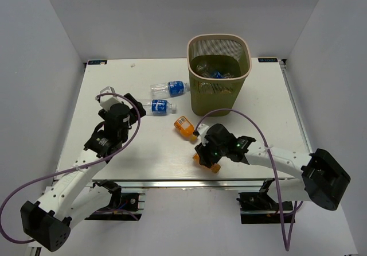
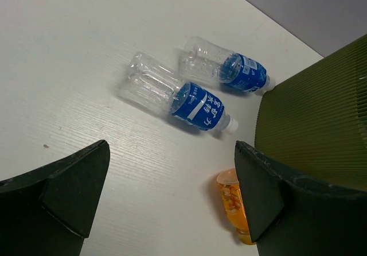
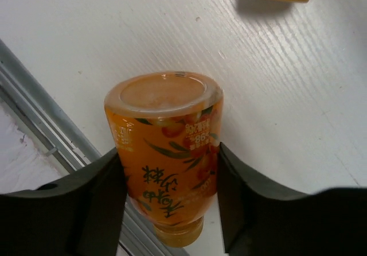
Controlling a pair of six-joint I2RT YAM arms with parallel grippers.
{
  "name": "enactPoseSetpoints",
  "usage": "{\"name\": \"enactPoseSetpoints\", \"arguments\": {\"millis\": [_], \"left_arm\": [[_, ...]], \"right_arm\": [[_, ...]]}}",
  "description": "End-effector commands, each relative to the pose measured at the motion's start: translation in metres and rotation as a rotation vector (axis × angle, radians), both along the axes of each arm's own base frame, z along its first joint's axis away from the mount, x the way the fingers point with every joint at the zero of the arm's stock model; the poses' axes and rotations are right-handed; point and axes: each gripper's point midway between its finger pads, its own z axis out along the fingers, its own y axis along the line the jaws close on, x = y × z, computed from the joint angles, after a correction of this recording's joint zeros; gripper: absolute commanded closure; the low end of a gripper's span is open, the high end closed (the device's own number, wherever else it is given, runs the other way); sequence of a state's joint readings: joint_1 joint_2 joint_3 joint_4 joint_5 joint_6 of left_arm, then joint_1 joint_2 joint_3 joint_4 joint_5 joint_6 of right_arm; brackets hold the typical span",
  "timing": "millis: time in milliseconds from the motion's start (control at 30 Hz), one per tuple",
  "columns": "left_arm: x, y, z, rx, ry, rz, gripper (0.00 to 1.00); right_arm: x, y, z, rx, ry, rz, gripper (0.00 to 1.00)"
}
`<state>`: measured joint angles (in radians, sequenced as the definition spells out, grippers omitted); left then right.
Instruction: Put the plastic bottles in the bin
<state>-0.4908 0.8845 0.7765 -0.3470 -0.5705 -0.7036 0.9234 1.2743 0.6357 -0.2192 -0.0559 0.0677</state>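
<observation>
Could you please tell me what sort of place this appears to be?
Probably a robotics lab test cell: a white table boxed in by plain walls, left arm and right arm mounted at its edge, a mesh bin.

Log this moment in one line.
right gripper shut on stubby orange plastic bottle | left gripper open | olive-tan mesh bin upright, bottles inside

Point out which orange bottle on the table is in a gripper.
The orange bottle at the front of the table: the right gripper pinches its sides. The other orange bottle lies free, nearer the bin.
</observation>
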Motion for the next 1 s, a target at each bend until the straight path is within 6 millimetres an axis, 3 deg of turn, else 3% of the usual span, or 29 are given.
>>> {"name": "enactPoseSetpoints", "arguments": {"millis": [0, 133, 167, 233, 267, 333, 367, 433, 467, 500, 567, 600, 633, 700, 733, 900, 967], "left_arm": [[0.001, 0.004, 0.008, -0.006, -0.014, 0.029, 0.02], [0.004, 0.005, 0.008, -0.01, -0.025, 0.043, 0.02], [0.005, 0.005, 0.006, -0.013, -0.029, 0.045, 0.02], [0.011, -0.001, 0.006, -0.025, -0.038, 0.028, 0.02], [0.012, -0.003, 0.007, -0.02, -0.037, 0.02, 0.02], [0.015, -0.004, 0.005, -0.013, -0.025, 0.016, 0.02], [0.016, -0.004, 0.002, 0.001, -0.011, 0.02, 0.02], [0.017, -0.001, -0.002, 0.012, 0.005, 0.032, 0.02], [0.017, 0.0, -0.004, 0.014, 0.01, 0.036, 0.02], [0.016, 0.001, -0.006, 0.014, 0.013, 0.041, 0.02], [0.015, 0.002, -0.009, 0.009, 0.019, 0.041, 0.02], [0.014, 0.002, -0.012, 0.011, 0.025, 0.038, 0.02], [0.014, 0.001, -0.014, 0.01, 0.029, 0.034, 0.02], [0.014, 0.0, -0.016, 0.016, 0.045, 0.03, 0.02], [0.014, 0.0, -0.016, 0.024, 0.052, 0.025, 0.02], [0.012, 0.001, -0.028, 0.06, 0.126, 0.032, 0.02], [0.012, 0.0, -0.031, 0.061, 0.142, 0.027, 0.02]], "right_arm": [[0.011, 0.029, 0.057, 0.16, -0.096, 0.048, 0.51], [0.006, 0.054, 0.13, 0.345, -0.204, 0.202, 0.57], [0.006, 0.064, 0.163, 0.422, -0.253, 0.236, 0.59], [0.02, 0.073, 0.205, 0.491, -0.367, 0.241, 0.6], [0.032, 0.078, 0.246, 0.538, -0.45, 0.213, 0.61], [0.057, 0.075, 0.289, 0.561, -0.544, 0.118, 0.63], [0.077, 0.071, 0.33, 0.588, -0.625, 0.034, 0.63], [0.108, 0.057, 0.367, 0.604, -0.708, -0.065, 0.62], [0.123, 0.057, 0.374, 0.604, -0.721, -0.093, 0.62], [0.141, 0.04, 0.407, 0.639, -0.776, -0.156, 0.63], [0.176, 0.023, 0.416, 0.608, -0.806, -0.277, 0.63], [0.193, 0.004, 0.433, 0.603, -0.846, -0.339, 0.63], [0.213, -0.001, 0.42, 0.552, -0.832, -0.396, 0.62], [0.238, -0.025, 0.421, 0.486, -0.866, -0.466, 0.57], [0.254, -0.028, 0.4, 0.426, -0.827, -0.499, 0.49], [0.29, -0.05, 0.376, 0.334, -0.794, -0.567, 0.11], [0.29, -0.051, 0.37, 0.291, -0.793, -0.539, 0.11]]}}
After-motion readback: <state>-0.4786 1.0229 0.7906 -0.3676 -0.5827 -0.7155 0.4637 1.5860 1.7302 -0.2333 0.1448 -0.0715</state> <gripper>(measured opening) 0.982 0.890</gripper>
